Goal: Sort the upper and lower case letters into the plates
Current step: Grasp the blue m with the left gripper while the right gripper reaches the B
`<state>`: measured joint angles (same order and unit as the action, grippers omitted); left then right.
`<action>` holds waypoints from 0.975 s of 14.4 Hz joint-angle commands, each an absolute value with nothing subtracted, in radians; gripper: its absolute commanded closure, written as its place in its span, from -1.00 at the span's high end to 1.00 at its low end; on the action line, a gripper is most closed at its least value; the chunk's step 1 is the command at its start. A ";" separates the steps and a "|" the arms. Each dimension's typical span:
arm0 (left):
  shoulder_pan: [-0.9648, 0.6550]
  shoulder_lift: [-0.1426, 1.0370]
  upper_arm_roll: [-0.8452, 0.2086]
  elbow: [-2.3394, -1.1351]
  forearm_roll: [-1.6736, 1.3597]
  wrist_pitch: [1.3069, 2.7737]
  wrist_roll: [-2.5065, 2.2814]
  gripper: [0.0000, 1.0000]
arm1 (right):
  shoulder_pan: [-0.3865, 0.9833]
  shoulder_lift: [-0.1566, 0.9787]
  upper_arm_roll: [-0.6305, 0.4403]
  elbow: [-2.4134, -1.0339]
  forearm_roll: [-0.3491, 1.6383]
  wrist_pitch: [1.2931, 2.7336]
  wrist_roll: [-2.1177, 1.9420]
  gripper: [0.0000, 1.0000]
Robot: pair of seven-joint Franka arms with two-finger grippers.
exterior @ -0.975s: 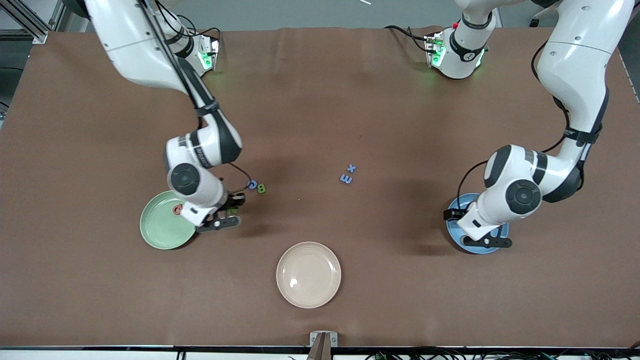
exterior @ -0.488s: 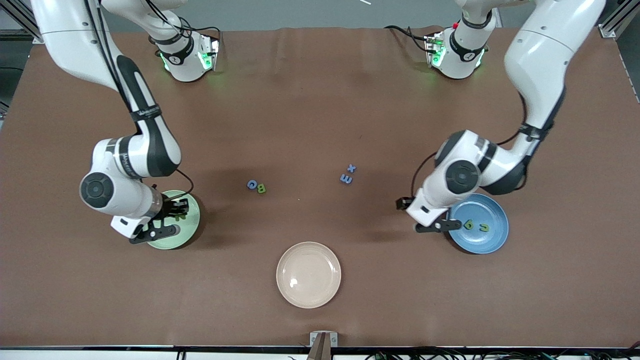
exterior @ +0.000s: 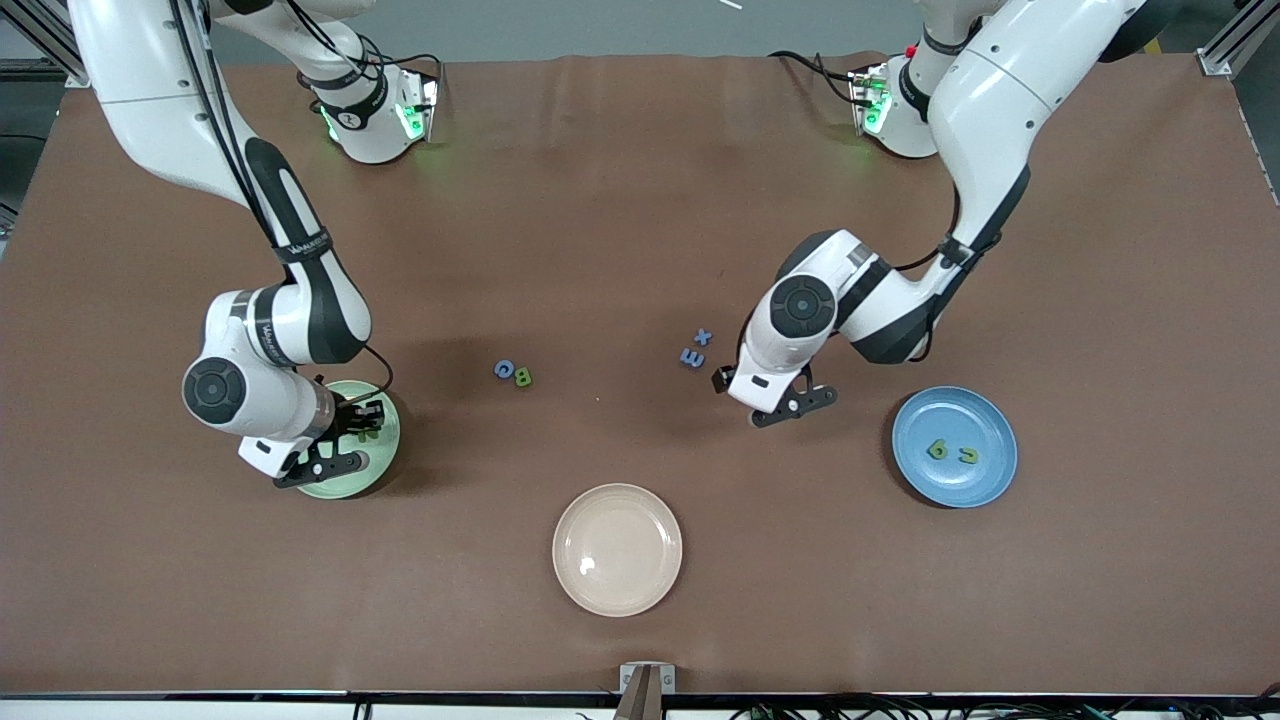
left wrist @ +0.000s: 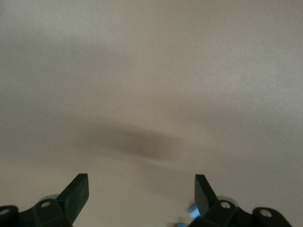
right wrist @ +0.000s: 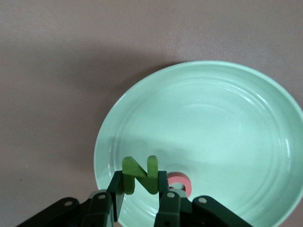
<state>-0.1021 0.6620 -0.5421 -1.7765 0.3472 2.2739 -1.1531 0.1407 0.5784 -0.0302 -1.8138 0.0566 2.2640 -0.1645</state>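
Observation:
My right gripper (exterior: 358,428) is shut on a green letter N (right wrist: 139,175) and holds it just above the light green plate (exterior: 390,425), over its part toward the table's middle. A pinkish red letter (right wrist: 182,182) lies in that plate (right wrist: 227,123), partly hidden by my fingers. My left gripper (exterior: 790,400) is open and empty over bare table (left wrist: 141,194), close to a blue E (exterior: 691,357) and a blue x (exterior: 703,337). A blue G (exterior: 503,370) and a green B (exterior: 523,378) lie together mid-table. The blue plate (exterior: 985,480) holds two green letters (exterior: 937,449) (exterior: 967,455).
A cream-beige plate (exterior: 617,549) sits mid-table, nearer the front camera than the loose letters. The brown table cover runs to all edges. Both arm bases stand along the table edge farthest from the front camera.
My left gripper has left the blue plate and is moving toward the table's middle, nearing the E and x. My right gripper carried the N from beside the green plate to over it.

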 commanded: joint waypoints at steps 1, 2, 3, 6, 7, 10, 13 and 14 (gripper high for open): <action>-0.127 0.675 -0.537 -1.795 0.362 2.342 -1.245 0.89 | 0.126 0.584 -0.020 -1.824 0.063 2.284 -0.170 -0.95; -0.138 0.676 -0.537 -1.795 0.362 2.362 -1.287 0.85 | 0.124 0.586 -0.018 -1.824 0.063 2.286 -0.170 -0.75; -0.159 0.687 -0.534 -1.795 0.364 2.382 -1.334 0.80 | 0.126 0.592 -0.018 -1.824 0.063 2.286 -0.170 -0.47; -0.193 0.706 -0.529 -1.795 0.364 2.416 -1.428 0.67 | 0.127 0.592 -0.018 -1.818 0.063 2.281 -0.169 1.00; -0.201 0.709 -0.528 -1.795 0.364 2.416 -1.454 0.65 | 0.132 0.585 -0.018 -1.813 0.063 2.273 -0.163 1.00; -0.239 0.719 -0.511 -1.792 0.376 2.436 -1.566 0.62 | 0.161 0.557 0.017 -1.798 0.075 2.238 -0.016 1.00; -0.255 0.729 -0.502 -1.786 0.400 2.437 -1.629 0.48 | 0.205 0.560 0.063 -1.796 0.084 2.255 0.170 1.00; -0.259 0.730 -0.500 -1.786 0.400 2.437 -1.634 0.43 | 0.231 0.560 0.063 -1.804 0.086 2.272 0.210 1.00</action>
